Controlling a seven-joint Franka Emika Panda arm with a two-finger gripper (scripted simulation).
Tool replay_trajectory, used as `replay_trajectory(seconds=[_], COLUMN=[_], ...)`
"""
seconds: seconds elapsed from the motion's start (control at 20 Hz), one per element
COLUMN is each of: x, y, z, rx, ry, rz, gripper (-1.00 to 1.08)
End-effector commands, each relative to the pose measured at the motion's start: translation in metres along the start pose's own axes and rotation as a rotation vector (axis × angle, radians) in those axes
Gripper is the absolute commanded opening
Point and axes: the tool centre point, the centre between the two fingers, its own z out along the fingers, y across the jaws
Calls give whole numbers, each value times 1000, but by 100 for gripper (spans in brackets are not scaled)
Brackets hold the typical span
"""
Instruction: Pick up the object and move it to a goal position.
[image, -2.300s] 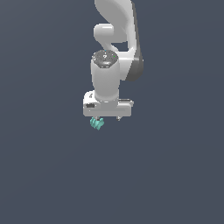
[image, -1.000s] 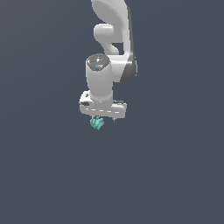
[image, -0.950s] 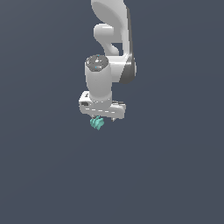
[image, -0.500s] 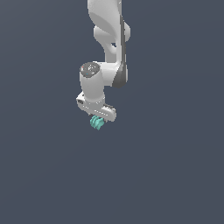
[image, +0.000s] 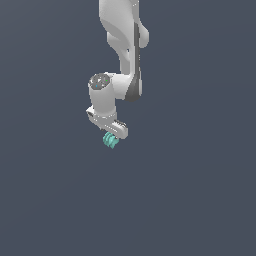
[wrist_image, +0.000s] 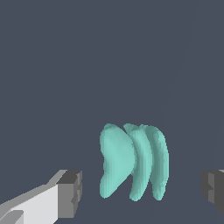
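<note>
The object is a small teal-green lump with three rounded ridges, lying right under the white arm's hand in the exterior view. My gripper hangs directly over it, pointing down. In the wrist view the object sits between the two grey fingertips, with a clear gap on each side. The gripper is open and touches nothing. I cannot tell from these views how far the fingertips reach down around the object.
Only a plain dark grey-blue surface shows around the arm in both views. No goal marker, other object or edge is visible.
The hand has turned about its vertical axis and the arm has swung toward the exterior view's left. The teal object has stayed in about the same spot.
</note>
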Motion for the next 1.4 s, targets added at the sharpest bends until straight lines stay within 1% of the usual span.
replay_trajectory(seconds=[0.0, 0.25, 0.65, 0.9, 0.95, 1.35], x=[0, 0, -1, -1, -1, -1], y=[0, 0, 1, 1, 1, 1], z=[0, 8, 44, 51, 51, 51], rx=[0, 0, 0, 0, 0, 0], ry=[0, 0, 1, 1, 1, 1], rz=[0, 1, 6, 7, 7, 7], gripper=[100, 100, 100, 100, -100, -100])
